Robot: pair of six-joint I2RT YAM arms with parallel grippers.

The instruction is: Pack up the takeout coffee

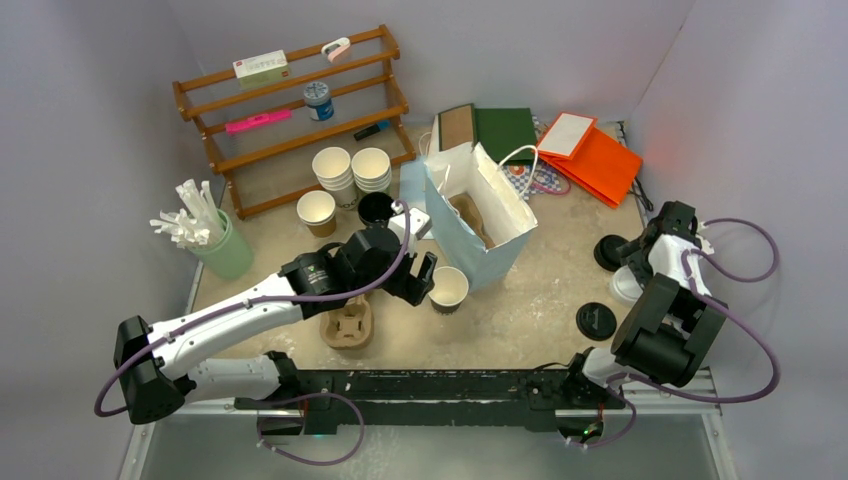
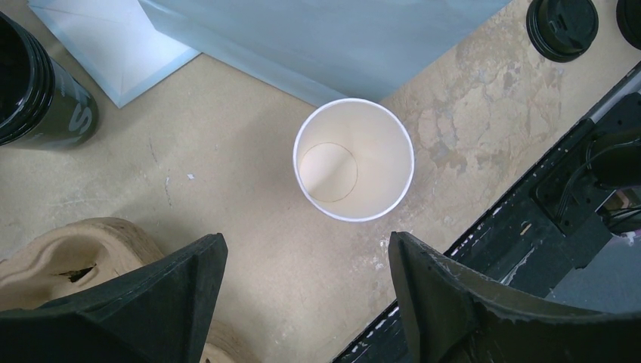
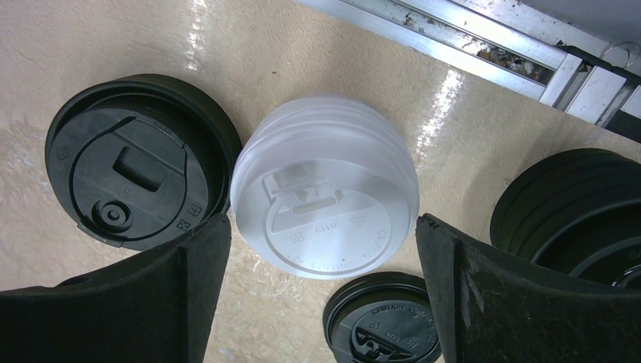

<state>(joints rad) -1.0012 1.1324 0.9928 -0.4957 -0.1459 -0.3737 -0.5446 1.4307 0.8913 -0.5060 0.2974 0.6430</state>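
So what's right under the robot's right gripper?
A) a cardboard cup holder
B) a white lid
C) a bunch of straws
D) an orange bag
B: in the right wrist view the white lid lies directly below the right gripper, whose jaws stand open on either side of it, with black lids beside it.

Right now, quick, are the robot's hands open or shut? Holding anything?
Left hand: open, holding nothing, pointed at the white cup.
Right hand: open, holding nothing, over the white lid.
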